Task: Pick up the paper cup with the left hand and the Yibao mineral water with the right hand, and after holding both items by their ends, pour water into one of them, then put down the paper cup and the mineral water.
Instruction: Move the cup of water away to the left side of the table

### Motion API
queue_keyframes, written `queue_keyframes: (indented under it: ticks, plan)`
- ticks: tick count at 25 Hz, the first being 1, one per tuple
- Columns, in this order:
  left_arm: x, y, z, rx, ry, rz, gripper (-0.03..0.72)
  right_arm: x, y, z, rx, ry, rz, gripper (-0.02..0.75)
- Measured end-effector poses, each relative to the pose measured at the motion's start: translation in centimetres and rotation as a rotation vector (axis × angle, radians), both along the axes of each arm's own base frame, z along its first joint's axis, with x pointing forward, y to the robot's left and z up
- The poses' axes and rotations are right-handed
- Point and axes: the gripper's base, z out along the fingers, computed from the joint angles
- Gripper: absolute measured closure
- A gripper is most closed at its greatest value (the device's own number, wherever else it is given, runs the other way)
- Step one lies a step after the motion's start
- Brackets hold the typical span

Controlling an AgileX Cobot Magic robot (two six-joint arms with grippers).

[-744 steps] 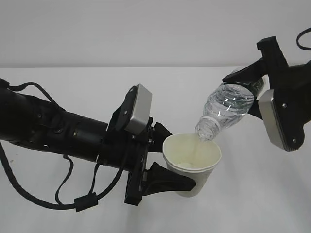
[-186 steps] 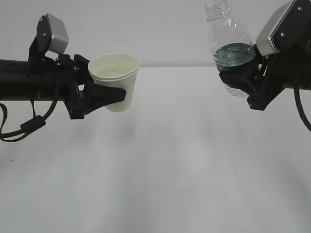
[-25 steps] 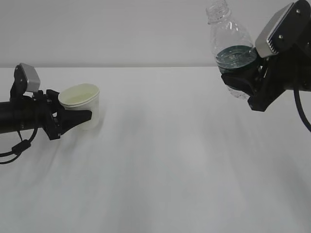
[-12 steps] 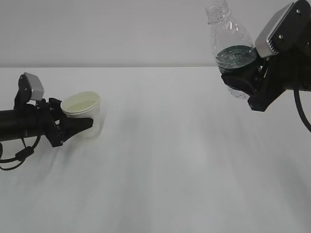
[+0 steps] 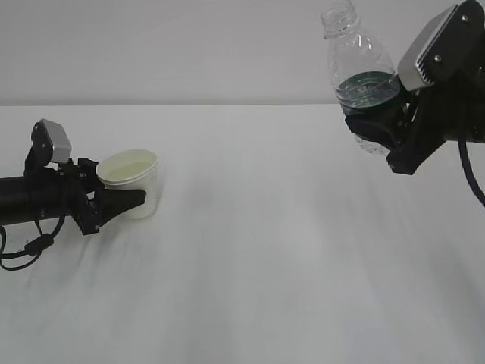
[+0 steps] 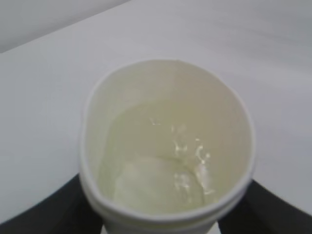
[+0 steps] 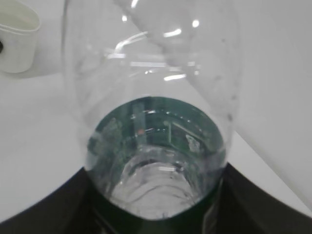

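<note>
A: Fingers of my left hand (image 5: 121, 203) sit on either side of the paper cup (image 5: 132, 182), clasping its wall low over the white table (image 5: 258, 250).

B: What does your wrist add?

A: Water (image 6: 165, 170) pooled in the cup's cream bottom, and the rim squeezed oval; the side view hides that.

B: And the other arm?

A: My right hand (image 5: 379, 125) grips the Yibao mineral water (image 5: 362, 72) by its base, held high, neck up. Its wrist view looks through the bottle (image 7: 156, 122), with the cup (image 7: 17, 41) far left.
</note>
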Motion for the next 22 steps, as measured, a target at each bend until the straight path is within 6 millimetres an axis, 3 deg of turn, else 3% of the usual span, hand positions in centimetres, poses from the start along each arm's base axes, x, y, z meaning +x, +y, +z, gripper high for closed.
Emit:
queue_keyframes:
  ticks: [13,22]
  plan:
    - [0.1,0.0,-0.1,0.007,-0.013,0.003,0.237,0.0,0.0,0.0,0.001,0.001,-0.001,0.302]
    - [0.1,0.1,-1.9,-0.008,0.023,0.029,0.241,0.0,0.0,0.0,0.000,0.001,-0.002,0.302]
